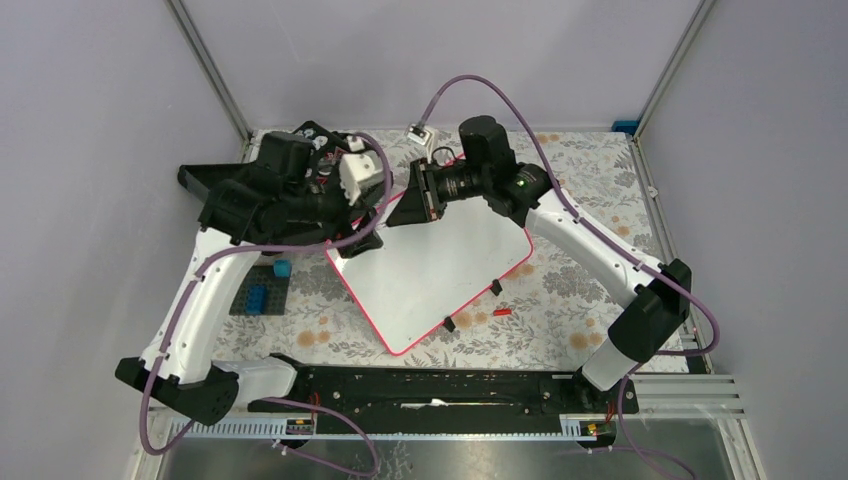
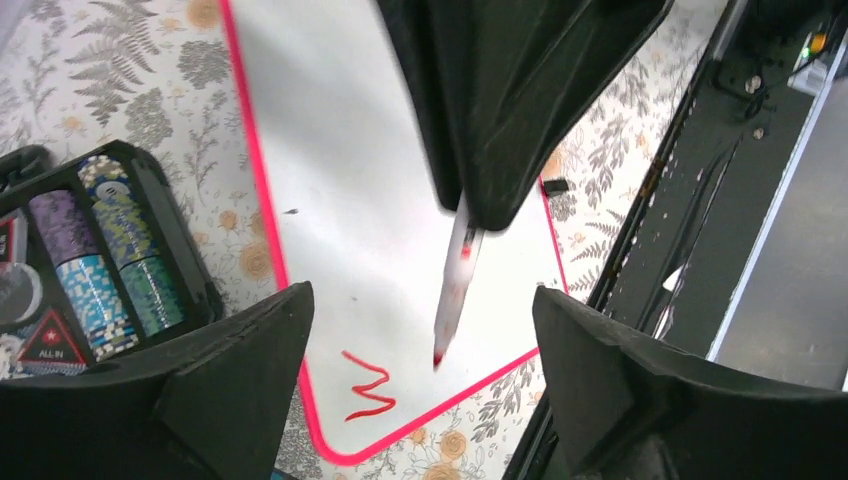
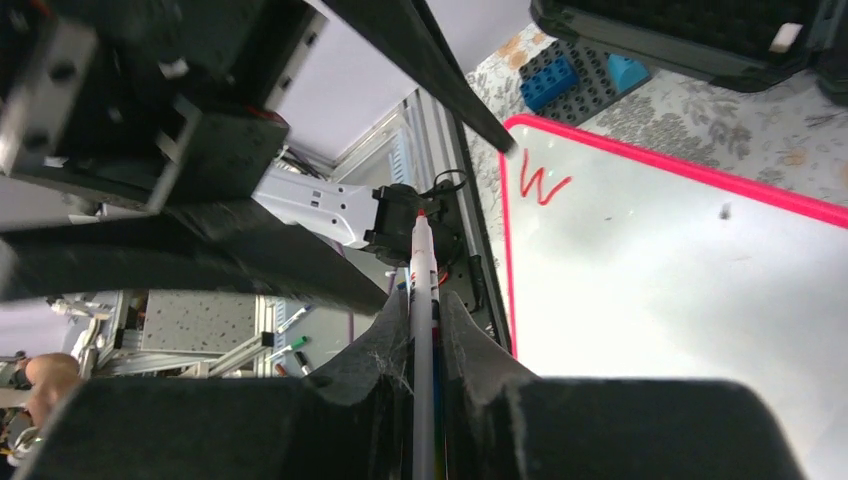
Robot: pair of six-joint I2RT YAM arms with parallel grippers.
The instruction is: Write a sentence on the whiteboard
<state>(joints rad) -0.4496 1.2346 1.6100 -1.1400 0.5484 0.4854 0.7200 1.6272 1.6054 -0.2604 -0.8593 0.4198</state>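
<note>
The whiteboard (image 1: 440,270) lies tilted on the flowered tablecloth, pink-rimmed. Of the sentence, a single red W (image 2: 370,392) stands near one corner of the board, also in the right wrist view as the W (image 3: 543,183). A white marker (image 2: 455,285) with a red tip hangs high above the board beside that letter. My right gripper (image 3: 425,300) is shut on the marker (image 3: 423,330); its black fingers (image 2: 500,120) reach in from above. My left gripper (image 2: 420,295) stands wide open around the marker's tip, touching nothing.
A black case of poker chips (image 2: 110,260) lies left of the board. Blue bricks on a dark plate (image 1: 262,292) sit at the near left. A red cap (image 1: 502,312) and two black clips (image 1: 496,287) are by the board's near edge. A black rail (image 1: 430,385) runs along the front.
</note>
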